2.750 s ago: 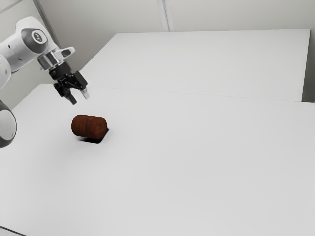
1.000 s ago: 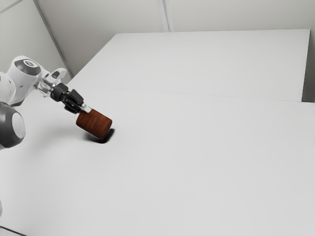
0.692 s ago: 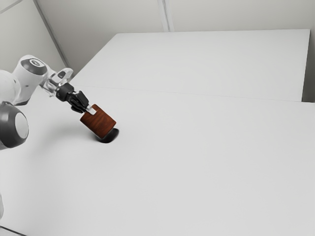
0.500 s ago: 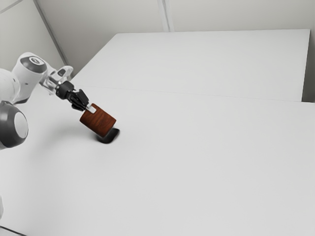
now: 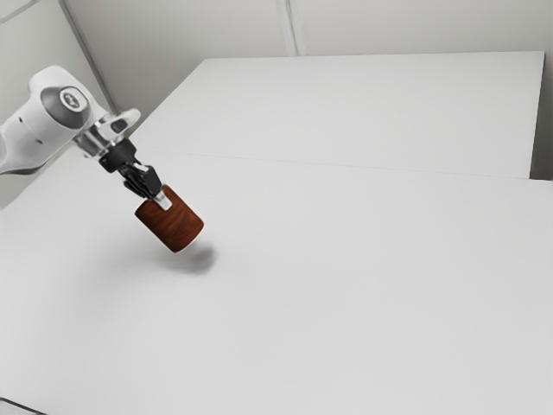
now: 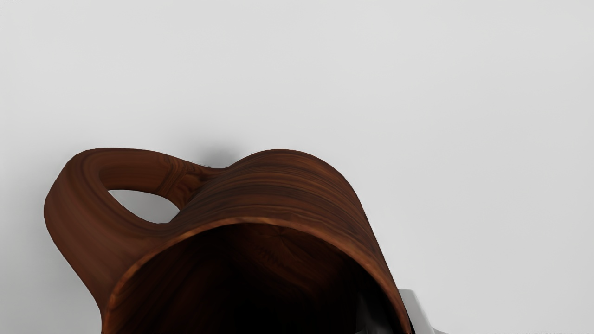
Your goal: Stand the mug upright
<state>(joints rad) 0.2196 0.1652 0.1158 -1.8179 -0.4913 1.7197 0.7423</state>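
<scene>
- The jaws of the black gripper (image 5: 162, 202) are closed on the wall of the mug, near its rim: in the wrist view one finger (image 6: 370, 317) is inside the mug and the other is against its outer side.
- The brown wooden mug (image 5: 171, 223) is tilted, not upright, and is held above the table (image 5: 346, 294). Its mouth faces the gripper, and its base points down and toward the exterior view's right.
- The handle (image 6: 74, 208) stands out from the mug's side, well apart from the gripped part of the wall.
- A soft shadow (image 5: 200, 258) lies on the table, below the mug.
- The white arm (image 5: 52, 117) comes in from the exterior view's left.
- Behind the table there is a pale wall (image 5: 415, 26).
</scene>
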